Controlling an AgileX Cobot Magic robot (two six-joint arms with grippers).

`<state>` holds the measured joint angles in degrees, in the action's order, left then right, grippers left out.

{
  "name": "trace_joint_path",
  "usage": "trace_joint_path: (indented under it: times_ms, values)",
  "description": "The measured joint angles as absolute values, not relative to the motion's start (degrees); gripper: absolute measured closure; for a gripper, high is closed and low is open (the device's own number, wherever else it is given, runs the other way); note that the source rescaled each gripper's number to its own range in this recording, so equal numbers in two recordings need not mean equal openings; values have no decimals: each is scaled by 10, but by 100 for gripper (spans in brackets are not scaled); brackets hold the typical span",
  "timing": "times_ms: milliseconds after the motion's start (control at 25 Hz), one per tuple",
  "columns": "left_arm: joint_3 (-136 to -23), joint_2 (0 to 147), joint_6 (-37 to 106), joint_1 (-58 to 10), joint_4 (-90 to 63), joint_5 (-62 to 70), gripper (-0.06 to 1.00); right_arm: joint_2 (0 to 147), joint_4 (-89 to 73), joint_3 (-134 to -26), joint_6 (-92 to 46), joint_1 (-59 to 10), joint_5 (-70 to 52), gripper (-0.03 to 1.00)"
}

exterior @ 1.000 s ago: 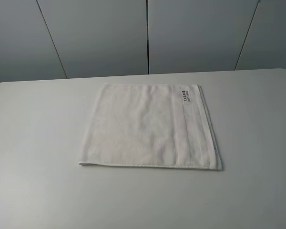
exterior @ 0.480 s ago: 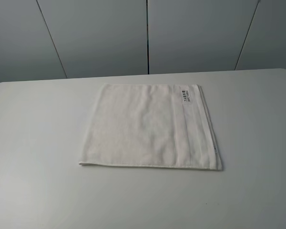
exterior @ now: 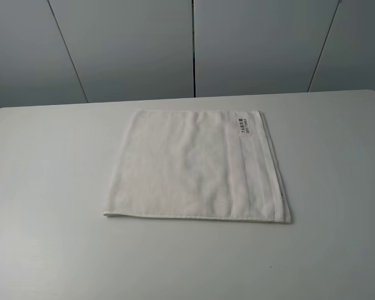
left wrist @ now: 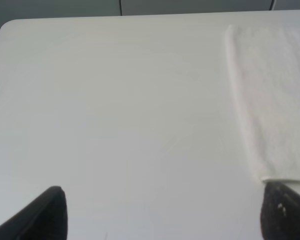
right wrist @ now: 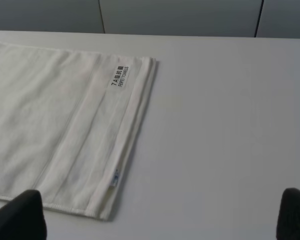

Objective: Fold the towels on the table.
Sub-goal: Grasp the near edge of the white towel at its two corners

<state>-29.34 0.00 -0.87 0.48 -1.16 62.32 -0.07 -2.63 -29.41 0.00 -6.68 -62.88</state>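
well, the towel (exterior: 197, 165) lies flat on the table (exterior: 44, 187), folded into a rough square, a little right of the middle in the high view. its border band (exterior: 256, 169) runs down the right side, where the stacked edges of the layers show. the small label (exterior: 242, 125) with dark print sits on that band close to the far right corner. the left gripper (left wrist: 164, 202) hangs over bare tabletop, with the towel's near left corner just beside one of its fingers (left wrist: 285, 212); the jaws stand wide apart and grip nothing. the right gripper (right wrist: 159, 210) is likewise spread wide and empty, above the towel's near right corner and the bare table beside it. grey wall panels (exterior: 131, 44) stand behind the table.
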Motion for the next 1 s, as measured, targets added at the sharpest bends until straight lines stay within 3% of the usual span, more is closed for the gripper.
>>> trace_joint_path:
  times_ms: [1000]
  values:
    - [-293, 0, -9, 5, -12, 623, -5, -1, -26, -294, 0, -67, -629, -3]
